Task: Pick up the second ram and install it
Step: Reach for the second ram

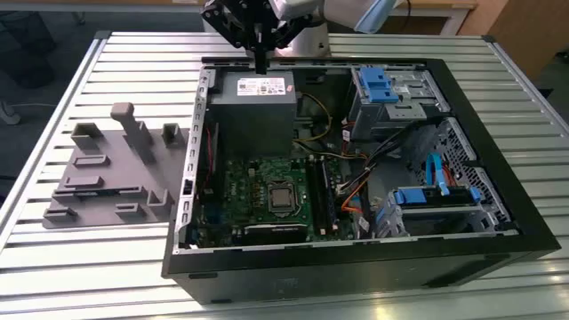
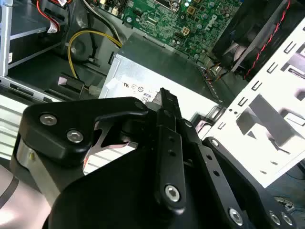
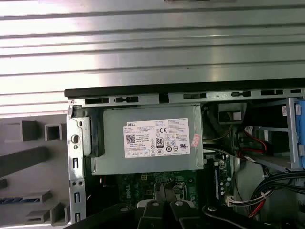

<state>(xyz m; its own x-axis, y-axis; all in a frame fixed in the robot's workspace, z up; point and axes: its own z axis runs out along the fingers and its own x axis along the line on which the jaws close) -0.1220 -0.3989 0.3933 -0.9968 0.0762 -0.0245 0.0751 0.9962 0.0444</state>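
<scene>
My gripper [image 1: 260, 65] hangs above the far edge of the open computer case, over the grey power-supply box [image 1: 253, 100], and its fingers stand together with nothing between them. In both wrist views the black fingers [image 3: 161, 196] [image 2: 164, 102] point at the box's white label [image 3: 157, 139]. The second ram [image 3: 21, 199] shows as a narrow blue-green strip lying in a slot of the grey moulded tray [image 3: 28, 157], off to the side of the gripper and well apart from it. Below the box lies the green motherboard [image 1: 266, 193], with long dark memory slots [image 1: 318, 193] beside the processor socket.
The tray [image 1: 106, 173] stands on the slatted metal table [image 1: 116, 60] at the exterior view's left of the black case [image 1: 498, 220]. Blue drive brackets [image 1: 378, 83], drive cages and loose cables crowd the case's right half. A fan [image 2: 257, 28] sits by the case wall.
</scene>
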